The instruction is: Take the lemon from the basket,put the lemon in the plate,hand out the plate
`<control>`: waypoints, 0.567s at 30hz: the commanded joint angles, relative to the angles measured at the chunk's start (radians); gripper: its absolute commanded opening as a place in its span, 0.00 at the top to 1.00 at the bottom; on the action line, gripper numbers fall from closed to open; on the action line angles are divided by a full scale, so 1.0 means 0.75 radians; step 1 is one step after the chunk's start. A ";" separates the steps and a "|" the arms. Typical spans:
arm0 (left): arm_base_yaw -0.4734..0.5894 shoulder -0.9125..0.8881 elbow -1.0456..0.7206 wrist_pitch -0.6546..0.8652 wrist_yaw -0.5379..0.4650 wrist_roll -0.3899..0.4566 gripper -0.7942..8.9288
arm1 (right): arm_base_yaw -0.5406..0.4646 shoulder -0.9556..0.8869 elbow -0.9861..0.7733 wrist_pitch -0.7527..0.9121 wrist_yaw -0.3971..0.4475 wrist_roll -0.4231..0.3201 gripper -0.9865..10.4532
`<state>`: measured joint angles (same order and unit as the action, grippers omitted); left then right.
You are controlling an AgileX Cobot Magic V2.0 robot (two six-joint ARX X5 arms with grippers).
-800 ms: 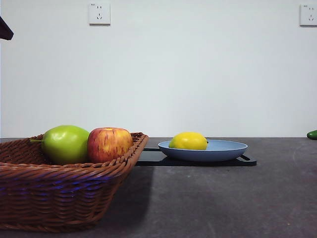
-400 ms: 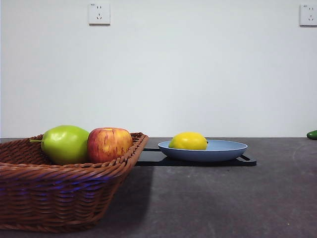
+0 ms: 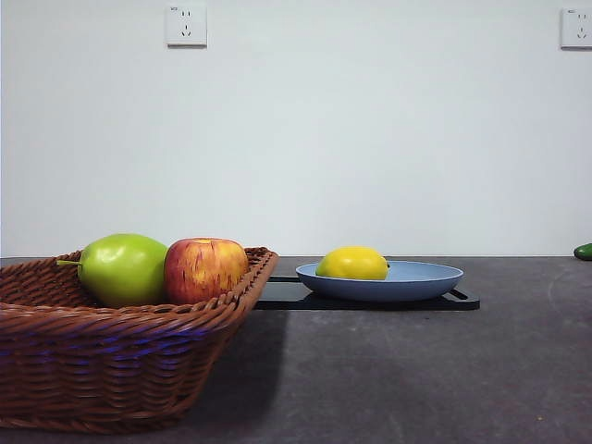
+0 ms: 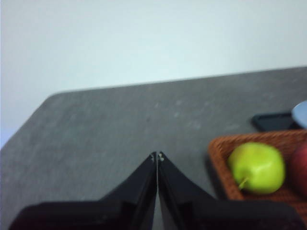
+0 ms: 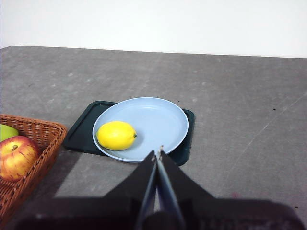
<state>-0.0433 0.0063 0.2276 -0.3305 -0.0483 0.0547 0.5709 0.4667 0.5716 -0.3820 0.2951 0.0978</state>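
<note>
The lemon (image 3: 351, 264) lies in the plate (image 3: 421, 280) right of the basket (image 3: 111, 361), while both the left claw (image 4: 157, 156) and right claw (image 5: 158, 152) hang closed and empty.

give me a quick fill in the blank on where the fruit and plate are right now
1. The lemon lies on the ____.
2. The plate rests on a black ____.
3. Two ____ sit in the basket.
4. Both grippers' jaws are ____.

Missing words: plate; tray; apples; shut
</note>
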 commanded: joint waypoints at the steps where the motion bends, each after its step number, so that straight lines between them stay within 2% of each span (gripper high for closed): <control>1: 0.022 -0.004 -0.100 0.099 0.002 -0.028 0.91 | 0.009 0.002 0.016 0.011 0.000 0.013 0.91; 7: 0.032 -0.004 -0.283 0.265 0.003 -0.046 0.91 | 0.009 0.002 0.016 0.011 0.001 0.012 0.91; 17: 0.032 -0.004 -0.296 0.209 0.001 -0.044 0.91 | 0.009 0.002 0.016 0.010 0.001 0.013 0.91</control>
<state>-0.0223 0.0048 0.0170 -0.1837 -0.0463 0.0250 0.5709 0.4667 0.5716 -0.3824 0.2951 0.0978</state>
